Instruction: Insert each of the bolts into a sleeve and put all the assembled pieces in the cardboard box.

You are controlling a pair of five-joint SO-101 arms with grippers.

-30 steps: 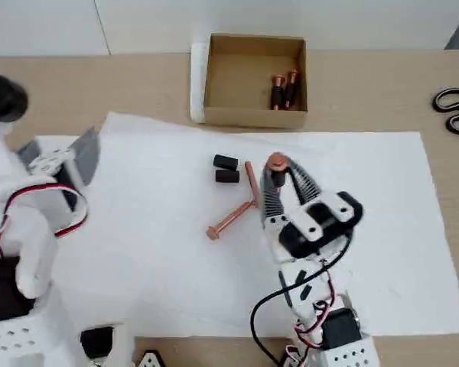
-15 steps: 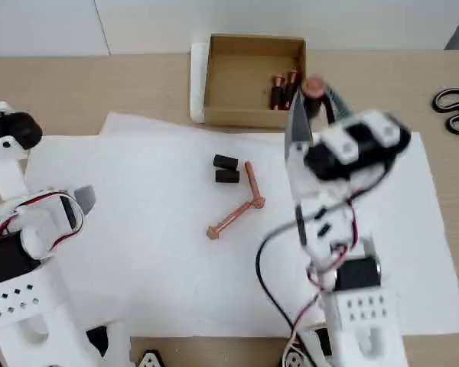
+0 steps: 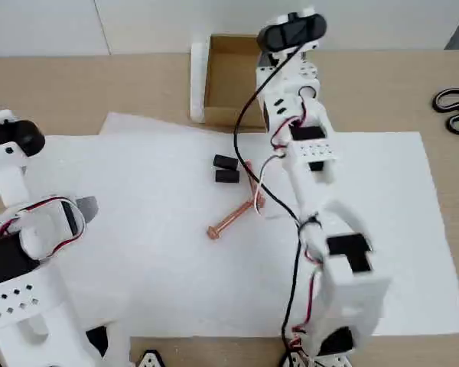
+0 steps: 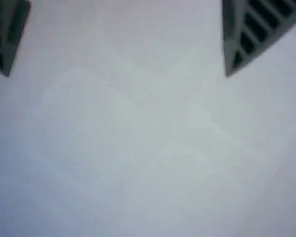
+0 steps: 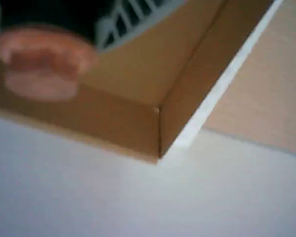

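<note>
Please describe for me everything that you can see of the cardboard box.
The cardboard box is brown, square and open on top. It sits flat on the tan table, just beyond the far edge of the white sheet. A white strip runs along its left outer wall. The left part of its floor is bare; the right arm stretches over it and hides the rest. The right wrist view shows a copper bolt head close to one wall.

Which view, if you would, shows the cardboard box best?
The high view: the cardboard box shows its outline, though the right arm covers part. The right wrist view gives one corner; the left wrist view faces paper.
</note>
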